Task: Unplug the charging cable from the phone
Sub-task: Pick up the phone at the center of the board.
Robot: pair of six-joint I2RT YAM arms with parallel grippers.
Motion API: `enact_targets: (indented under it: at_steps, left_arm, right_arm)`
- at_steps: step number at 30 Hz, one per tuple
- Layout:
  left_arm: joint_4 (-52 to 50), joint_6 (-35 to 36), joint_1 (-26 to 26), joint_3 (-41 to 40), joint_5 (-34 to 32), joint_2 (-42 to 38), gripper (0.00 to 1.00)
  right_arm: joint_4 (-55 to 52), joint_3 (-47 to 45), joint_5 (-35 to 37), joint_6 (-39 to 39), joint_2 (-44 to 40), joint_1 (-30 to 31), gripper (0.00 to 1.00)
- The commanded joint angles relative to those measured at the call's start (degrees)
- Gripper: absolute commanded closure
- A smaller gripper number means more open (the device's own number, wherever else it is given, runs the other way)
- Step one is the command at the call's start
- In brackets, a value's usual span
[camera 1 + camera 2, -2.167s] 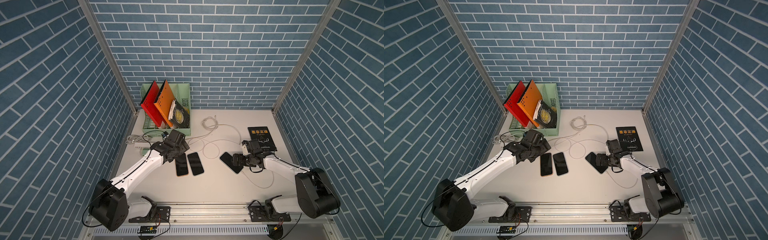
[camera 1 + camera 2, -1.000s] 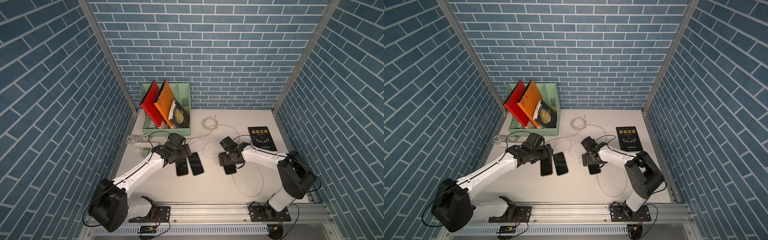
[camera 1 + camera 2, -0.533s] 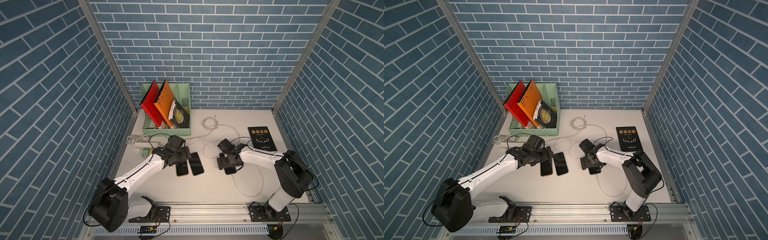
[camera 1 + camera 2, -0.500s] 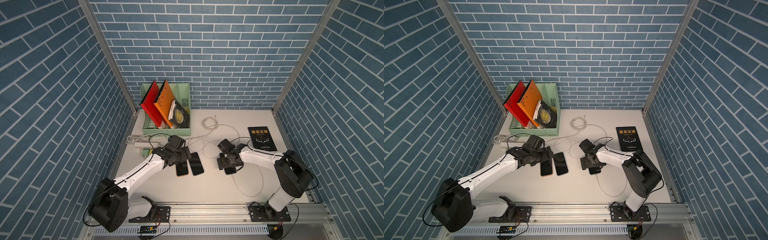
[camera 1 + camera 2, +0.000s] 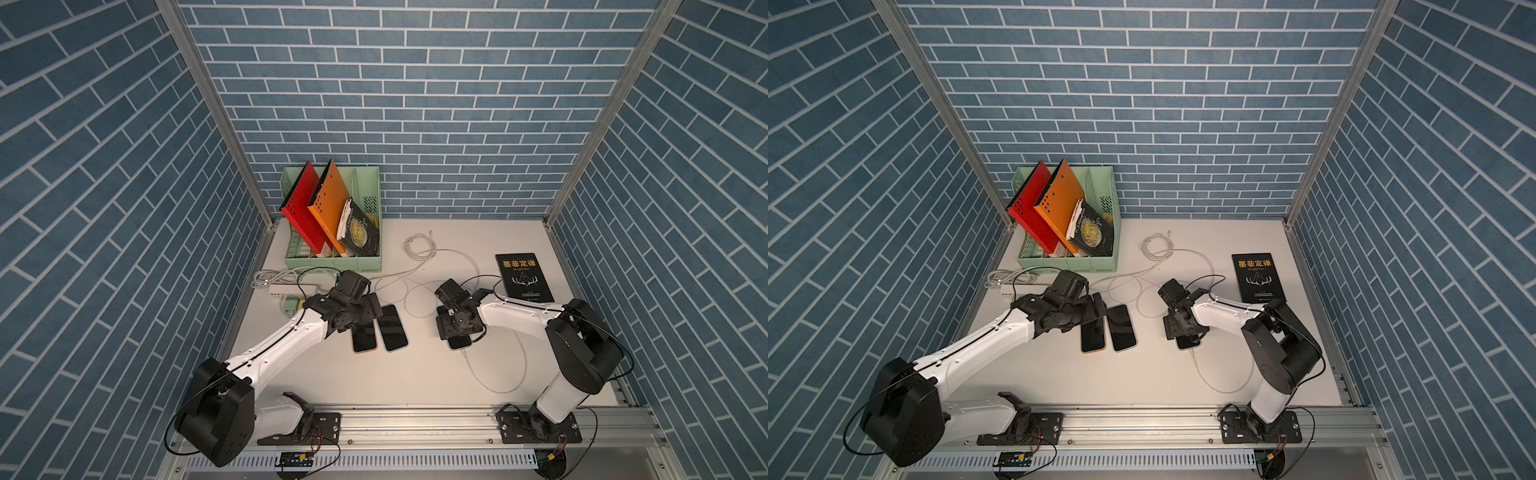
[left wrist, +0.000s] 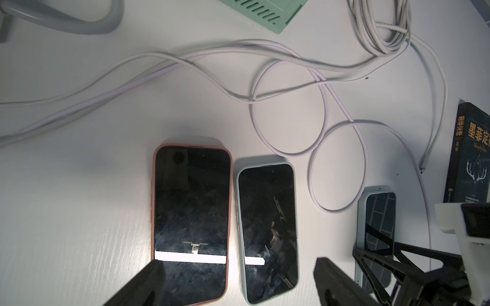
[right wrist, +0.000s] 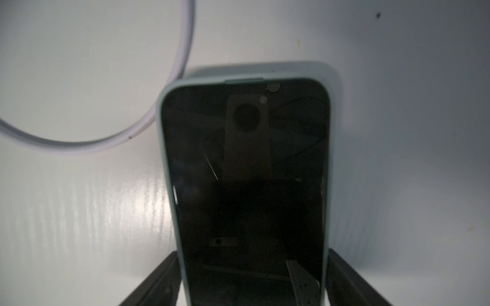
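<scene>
The phone (image 7: 246, 172), dark-screened in a pale blue-grey case, lies flat at the table's middle right (image 5: 460, 343) (image 5: 1187, 344). My right gripper (image 7: 250, 265) reaches down over it (image 5: 457, 332), with one finger against each long side. The white charging cable (image 5: 513, 374) enters the phone's near end and loops toward the front (image 5: 1225, 388); the plug itself is hidden in the right wrist view. My left gripper (image 6: 238, 284) hangs open above two other phones (image 5: 368, 311), holding nothing.
An orange-cased phone (image 5: 364, 338) and a pale-cased phone (image 5: 394, 328) lie side by side under the left arm. Loose white cables (image 5: 419, 247) cross the middle. A green file rack (image 5: 332, 262) stands back left. A power strip (image 5: 291, 289) and a black book (image 5: 523, 276) lie flat.
My right arm swung left from beside the black book to over the phone, which turned straighter, and its jaws have narrowed onto the phone's sides. The left arm barely shifted.
</scene>
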Motion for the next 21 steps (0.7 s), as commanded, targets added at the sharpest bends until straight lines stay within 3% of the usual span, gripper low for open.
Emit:
enact_targets:
  at_steps: [1,3,10,11,21]
  left_arm:
    - [0.3,0.5,-0.1,-0.7,0.4,-0.2,0.07]
    - [0.5,0.6,-0.2,-0.7,0.5,0.1,0.07]
    - [1.2,0.7,-0.2,-0.3,1.0,1.2,0.07]
    - [1.3,0.8,-0.1,-0.2,1.1,1.3,0.07]
    - [1.7,1.7,-0.2,0.9,1.9,2.3,0.08]
  right_arm:
    - [0.2,-1.7,0.8,-0.3,1.0,0.3,0.22]
    - [0.5,-1.9,0.7,-0.3,1.0,0.2,0.3]
    - [1.0,-1.9,0.4,-0.6,1.1,0.0,0.79]
    - [1.0,-1.9,0.5,-0.5,0.7,0.0,0.82]
    - [2.0,-1.4,0.2,0.1,-7.0,-3.6,0.86]
